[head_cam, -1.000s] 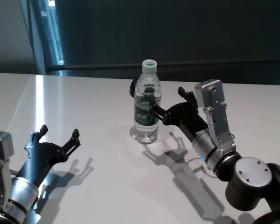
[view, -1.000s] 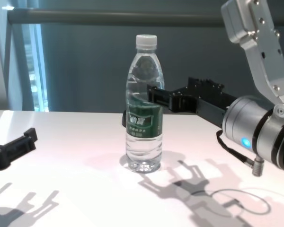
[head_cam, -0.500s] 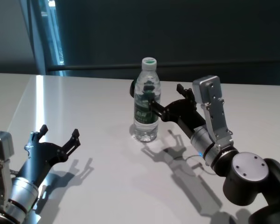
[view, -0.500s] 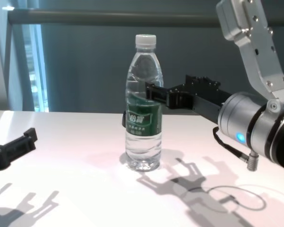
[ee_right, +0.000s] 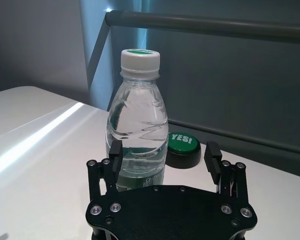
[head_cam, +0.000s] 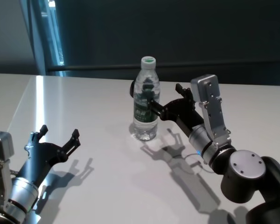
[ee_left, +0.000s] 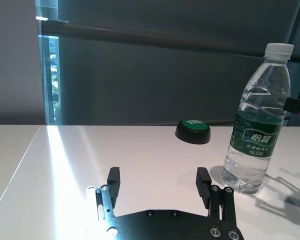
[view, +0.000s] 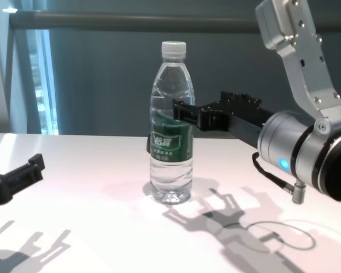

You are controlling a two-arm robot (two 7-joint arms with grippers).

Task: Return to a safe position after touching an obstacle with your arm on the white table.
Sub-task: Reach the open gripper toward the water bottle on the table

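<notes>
Head view first: the white table (head_cam: 107,177) fills my whole workspace, smooth and plain, with a bright streak of light running down its left side. Standing upright near the middle of it is the obstacle (head_cam: 146,100), a tall clear water bottle with a white screw cap and a dark green label band around its lower half, water showing almost to the shoulder.

My right gripper (head_cam: 164,100) is up off the table, reaching in at label height, and its fingers are spread wide; one of them sits right against the bottle's right flank, though I cannot tell from here whether it is truly touching. From the right wrist view those fingers (ee_right: 115,155) frame the bottle, which stands just past one fingertip, not pinched between them.

My left gripper (head_cam: 56,139) hangs low over the near left part of the table, well apart from the bottle, fingers spread and holding nothing.

Behind the bottle, toward the table's far edge, sits a round black-based button with a green top (ee_right: 184,148). White letters on it read "YES!". The bottle's label carries white characters in the left wrist view, too small for me to read.
</notes>
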